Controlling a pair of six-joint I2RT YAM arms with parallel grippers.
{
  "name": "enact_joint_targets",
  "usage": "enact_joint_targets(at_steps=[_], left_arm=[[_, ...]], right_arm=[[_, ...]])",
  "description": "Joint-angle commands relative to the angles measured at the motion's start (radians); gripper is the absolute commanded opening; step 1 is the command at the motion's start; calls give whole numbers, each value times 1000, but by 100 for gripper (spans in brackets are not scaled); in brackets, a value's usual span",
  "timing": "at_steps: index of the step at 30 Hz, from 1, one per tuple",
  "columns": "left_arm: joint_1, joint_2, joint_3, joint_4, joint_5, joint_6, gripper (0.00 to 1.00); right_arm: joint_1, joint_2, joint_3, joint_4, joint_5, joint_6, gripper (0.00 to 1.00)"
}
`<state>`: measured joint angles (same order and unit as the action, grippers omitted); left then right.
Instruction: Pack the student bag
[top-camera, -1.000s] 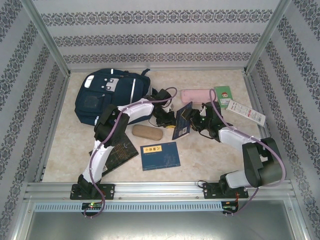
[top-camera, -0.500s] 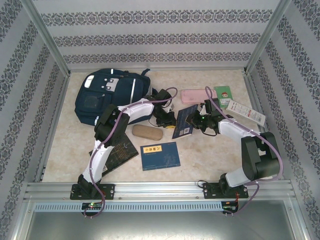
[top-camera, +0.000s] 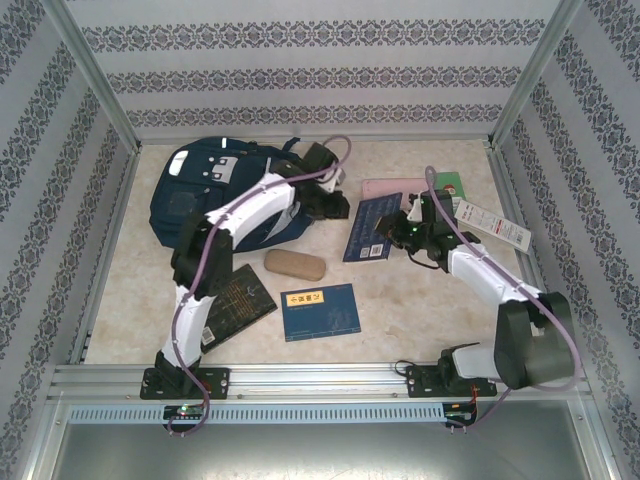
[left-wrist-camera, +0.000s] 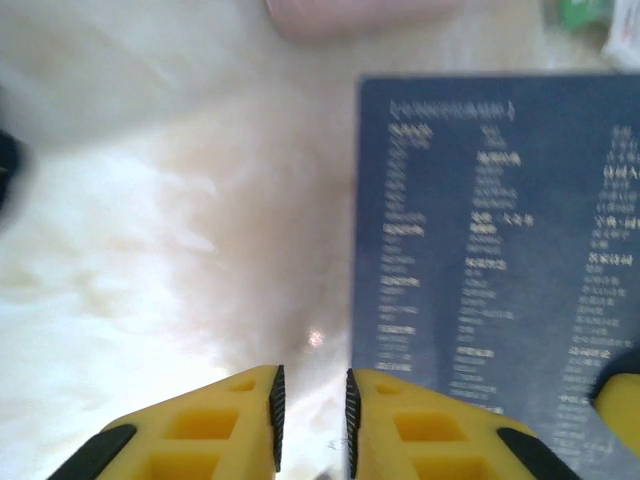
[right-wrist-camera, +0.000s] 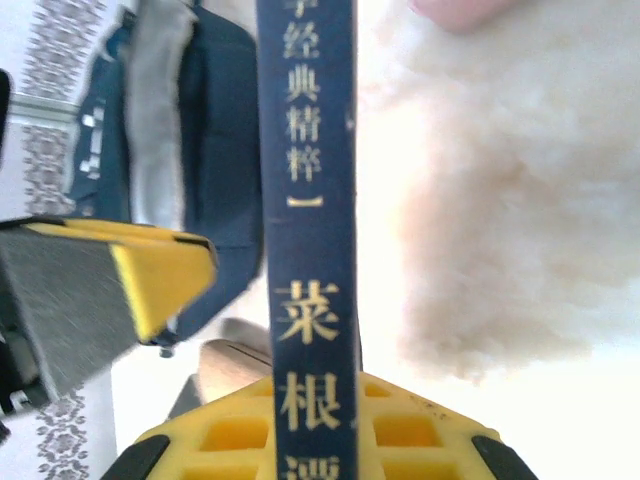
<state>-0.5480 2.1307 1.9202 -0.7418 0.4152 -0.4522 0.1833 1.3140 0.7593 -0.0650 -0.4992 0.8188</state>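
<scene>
Noting from overhead: we have the student bag (top-camera: 200, 195) lying at ten o'clock on the table (top-camera: 130, 290), navy, pockets facing up. Where do we log the grippers? — obs. one

We put the left gripper (top-camera: 333, 207) near the bag's three o'clock side. Its wrist view shows the yellow fingers (left-wrist-camera: 200, 430) a narrow slit apart, bare tabletop between them, nothing held. The right gripper (top-camera: 403, 232) sits at three o'clock of the left one, clenched on the navy book (top-camera: 366, 226); in its own wrist view the spine runs straight up between the fingers. — obs. two

Book's attitude? — obs. one

Printed cover faces the left wrist camera. We cannot tell whether any edge touches the table. — obs. two

Neighbours, as we read them: pink case (top-camera: 385, 187) at twelve o'clock of the navy book, tan case (top-camera: 295, 265) at seven o'clock, blue book with yellow label (top-camera: 320, 311) at six o'clock, dark book (top-camera: 240, 300) partly under the left arm. — obs. one
</scene>
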Motion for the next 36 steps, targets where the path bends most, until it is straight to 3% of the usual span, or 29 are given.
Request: enact_joint_targets(at_steps=[1, 8, 14, 19, 20, 23, 24, 29, 36], left_arm=[[74, -66, 29, -111, -167, 126, 29], [132, -47, 21, -159, -411, 284, 34], [132, 51, 90, -189, -477, 336, 46], [132, 110, 105, -192, -480, 343, 47], [131, 120, 110, -196, -478, 343, 43], [131, 128, 115, -197, -467, 335, 5], [131, 119, 114, -193, -474, 330, 0], [132, 33, 132, -189, -521, 305, 0], [138, -79, 201, -217, -543, 288, 0]], right_arm=[[-16, -48, 9, 68, -28, 26, 0], [-21, -33, 34, 96, -89, 66, 0], [-20, -9, 27, 129, -98, 90, 0], [-7, 2, 35, 129, -102, 91, 0], [-5, 2, 35, 129, -101, 92, 0], [12, 7, 38, 132, -93, 92, 0], [19, 11, 39, 138, -90, 97, 0], [90, 65, 70, 220, -68, 132, 0], [183, 258, 198, 465, -63, 268, 0]])
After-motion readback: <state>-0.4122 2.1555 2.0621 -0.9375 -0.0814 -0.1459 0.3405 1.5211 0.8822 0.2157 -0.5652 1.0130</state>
